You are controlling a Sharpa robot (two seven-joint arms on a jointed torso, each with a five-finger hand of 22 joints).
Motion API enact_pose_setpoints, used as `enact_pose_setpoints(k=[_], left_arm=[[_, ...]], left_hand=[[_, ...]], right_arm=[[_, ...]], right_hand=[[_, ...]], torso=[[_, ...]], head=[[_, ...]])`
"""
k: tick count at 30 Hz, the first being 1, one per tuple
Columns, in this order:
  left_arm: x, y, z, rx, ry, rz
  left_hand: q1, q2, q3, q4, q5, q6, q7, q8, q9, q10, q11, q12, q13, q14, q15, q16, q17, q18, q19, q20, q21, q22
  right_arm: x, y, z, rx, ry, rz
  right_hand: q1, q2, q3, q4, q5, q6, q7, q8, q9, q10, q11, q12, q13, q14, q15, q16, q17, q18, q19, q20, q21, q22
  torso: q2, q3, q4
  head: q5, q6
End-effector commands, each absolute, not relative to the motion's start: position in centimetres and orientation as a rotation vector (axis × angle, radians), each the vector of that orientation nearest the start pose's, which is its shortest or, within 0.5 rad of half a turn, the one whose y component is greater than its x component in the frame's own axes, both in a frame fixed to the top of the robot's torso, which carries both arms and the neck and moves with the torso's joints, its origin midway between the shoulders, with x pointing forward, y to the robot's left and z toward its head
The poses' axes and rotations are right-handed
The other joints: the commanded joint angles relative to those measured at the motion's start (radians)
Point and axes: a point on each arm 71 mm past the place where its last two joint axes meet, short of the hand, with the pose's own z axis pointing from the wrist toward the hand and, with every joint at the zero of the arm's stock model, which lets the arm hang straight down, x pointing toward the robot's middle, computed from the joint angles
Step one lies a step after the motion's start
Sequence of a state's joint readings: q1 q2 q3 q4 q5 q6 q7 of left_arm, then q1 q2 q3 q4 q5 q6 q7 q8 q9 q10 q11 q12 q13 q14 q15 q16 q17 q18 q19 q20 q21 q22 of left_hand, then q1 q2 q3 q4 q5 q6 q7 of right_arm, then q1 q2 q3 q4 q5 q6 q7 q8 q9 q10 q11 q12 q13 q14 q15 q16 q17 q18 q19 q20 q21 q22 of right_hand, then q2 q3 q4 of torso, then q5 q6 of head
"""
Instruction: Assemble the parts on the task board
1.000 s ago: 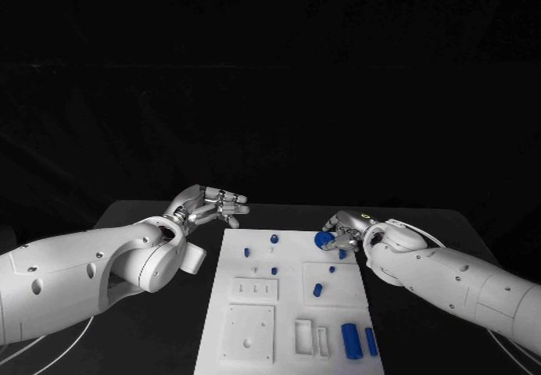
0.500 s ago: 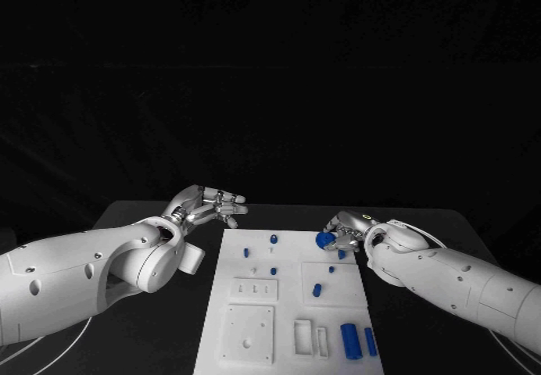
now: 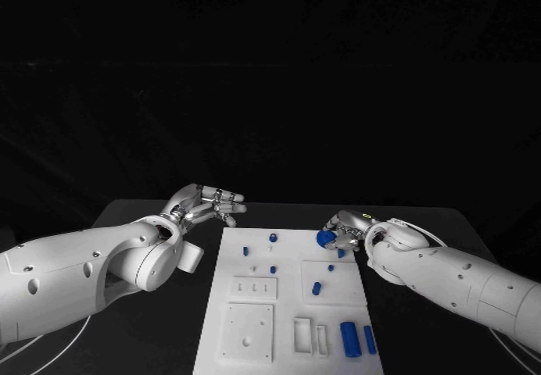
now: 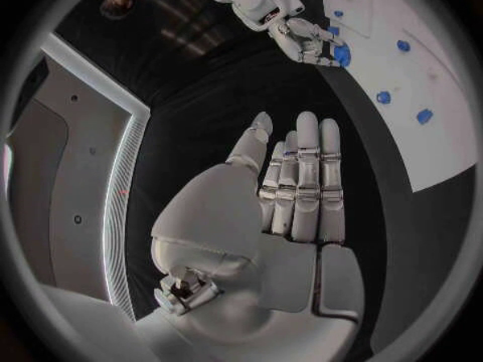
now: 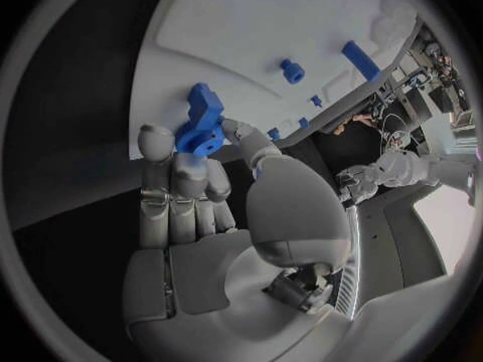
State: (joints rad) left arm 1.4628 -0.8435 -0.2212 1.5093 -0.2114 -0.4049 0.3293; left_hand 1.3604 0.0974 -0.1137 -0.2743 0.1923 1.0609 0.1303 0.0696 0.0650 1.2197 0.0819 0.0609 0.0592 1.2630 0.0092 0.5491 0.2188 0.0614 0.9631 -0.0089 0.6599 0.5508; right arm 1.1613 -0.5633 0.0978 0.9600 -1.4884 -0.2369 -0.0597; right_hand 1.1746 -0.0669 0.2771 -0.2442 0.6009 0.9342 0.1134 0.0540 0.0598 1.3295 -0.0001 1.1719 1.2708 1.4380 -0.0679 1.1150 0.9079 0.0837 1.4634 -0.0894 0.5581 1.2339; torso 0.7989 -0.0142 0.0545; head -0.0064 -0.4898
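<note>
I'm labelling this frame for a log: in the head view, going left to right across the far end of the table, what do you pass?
Left hand → far edge of the white board → blue part held in the right hand's fingers → right hand.

A white task board (image 3: 288,312) lies on a black table (image 3: 135,215). Small bright blue parts (image 3: 352,340) sit scattered across the board. Two white arms end in silver hands: the left hand (image 3: 209,205) is plain silver, and the right hand (image 3: 342,231) holds a bright blue part (image 5: 201,121). The background is black.
</note>
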Motion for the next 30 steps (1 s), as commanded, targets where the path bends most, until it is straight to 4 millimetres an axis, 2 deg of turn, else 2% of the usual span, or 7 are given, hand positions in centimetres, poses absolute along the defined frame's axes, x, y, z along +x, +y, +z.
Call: enact_pose_setpoints(k=[1,5,9,12,16,23,30], left_arm=[[51.17,21.67,-11.35,-0.737,1.45,-1.341],[51.19,21.68,-11.36,-0.738,1.451,-1.339],[51.19,21.66,-11.37,-0.739,1.452,-1.338],[51.19,21.67,-11.37,-0.739,1.452,-1.337],[51.19,21.68,-11.37,-0.74,1.452,-1.336],[51.19,21.7,-11.37,-0.74,1.451,-1.335],[51.19,21.7,-11.38,-0.74,1.452,-1.335]], left_hand=[[0.007,0.006,-0.002,0.0,-0.003,-0.004,0.0,-0.004,0.001,-0.009,0.002,-0.002,0.0,-0.003,0.001,0.002,-0.002,0.009,0.004,0.001,-0.007,0.002],[0.007,0.006,-0.002,0.0,-0.003,-0.004,0.0,-0.004,0.001,-0.009,0.002,-0.002,0.0,-0.003,0.001,0.002,-0.002,0.009,0.004,0.001,-0.007,0.002],[0.008,0.005,-0.002,0.0,-0.002,-0.003,0.0,-0.004,0.001,-0.012,0.003,-0.002,0.0,-0.004,0.002,0.002,-0.002,0.01,0.003,0.001,-0.007,0.002],[0.008,0.005,-0.002,0.0,-0.002,-0.003,0.0,-0.004,0.001,-0.012,0.003,-0.002,0.0,-0.004,0.002,0.002,-0.002,0.01,0.003,0.001,-0.007,0.002],[0.008,0.005,-0.002,0.0,-0.002,-0.003,0.0,-0.004,0.001,-0.012,0.003,-0.002,0.0,-0.004,0.002,0.002,-0.002,0.01,0.003,0.001,-0.007,0.002],[0.008,0.004,-0.002,0.0,-0.002,-0.003,0.001,-0.004,0.001,-0.015,0.004,-0.002,0.0,-0.004,0.002,0.002,-0.002,0.01,0.003,0.001,-0.007,0.004],[0.008,0.004,-0.001,0.001,-0.003,-0.005,0.001,-0.004,0.001,-0.016,0.005,-0.002,0.0,-0.004,0.002,0.002,-0.002,0.01,0.002,0.002,-0.007,0.005]], right_arm=[[57.97,-22.89,-20.44,-0.012,1.711,0.445],[57.95,-22.88,-20.44,-0.01,1.714,0.452],[57.92,-22.89,-20.41,-0.007,1.715,0.457],[57.9,-22.9,-20.34,-0.004,1.711,0.459],[57.92,-23.05,-20.22,0.004,1.703,0.455],[57.97,-23.39,-20.07,0.009,1.689,0.443],[57.9,-23.37,-19.8,0.004,1.669,0.447]], right_hand=[[-0.015,-0.004,0.013,0.005,-0.002,-0.005,0.0,0.004,-0.001,0.0,-0.006,0.001,0.0,0.002,-0.003,0.003,0.003,0.004,0.043,-0.003,-0.007,0.005],[-0.015,-0.003,-0.013,0.019,-0.052,-0.01,-0.001,0.004,-0.002,0.001,-0.005,0.0,0.0,0.002,-0.002,0.002,0.003,0.005,0.044,-0.003,-0.01,0.007],[-0.001,0.006,-0.098,0.045,-0.053,-0.016,-0.001,0.004,-0.002,0.002,-0.004,0.001,0.0,0.003,-0.001,0.002,0.004,0.006,0.046,-0.002,-0.014,0.011],[-0.002,0.008,-0.15,0.063,-0.111,-0.019,-0.002,0.004,-0.002,0.004,-0.002,0.002,0.0,0.003,-0.001,0.002,0.005,0.006,0.047,-0.001,-0.014,0.012],[0.036,0.031,-0.262,0.096,-0.15,-0.034,0.001,0.004,-0.002,0.004,0.002,0.003,-0.001,0.003,0.001,0.005,0.009,0.009,0.048,0.001,-0.01,0.017],[0.052,0.034,-0.278,0.097,-0.144,-0.039,0.002,0.003,-0.002,0.003,0.003,0.003,-0.002,0.003,0.002,0.006,0.01,0.01,0.048,0.001,-0.01,0.019],[0.04,0.036,-0.224,0.076,-0.134,-0.021,0.001,0.004,-0.002,0.004,0.002,0.006,0.0,0.003,0.001,0.008,0.012,0.01,0.048,0.001,-0.007,0.025]], torso=[[0.0,-0.0003,0.0002],[0.0,-0.0006,0.0002],[0.0,-0.0009,0.0],[0.0,-0.0008,-0.0004],[0.0,-0.0007,-0.0014],[0.0,-0.0005,0.0001],[0.0,0.0002,-0.0006]], head=[[-0.001,0.002],[-0.003,0.002],[-0.002,0.002],[-0.003,0.0],[-0.005,0.002],[-0.006,0.002],[-0.008,0.001]])
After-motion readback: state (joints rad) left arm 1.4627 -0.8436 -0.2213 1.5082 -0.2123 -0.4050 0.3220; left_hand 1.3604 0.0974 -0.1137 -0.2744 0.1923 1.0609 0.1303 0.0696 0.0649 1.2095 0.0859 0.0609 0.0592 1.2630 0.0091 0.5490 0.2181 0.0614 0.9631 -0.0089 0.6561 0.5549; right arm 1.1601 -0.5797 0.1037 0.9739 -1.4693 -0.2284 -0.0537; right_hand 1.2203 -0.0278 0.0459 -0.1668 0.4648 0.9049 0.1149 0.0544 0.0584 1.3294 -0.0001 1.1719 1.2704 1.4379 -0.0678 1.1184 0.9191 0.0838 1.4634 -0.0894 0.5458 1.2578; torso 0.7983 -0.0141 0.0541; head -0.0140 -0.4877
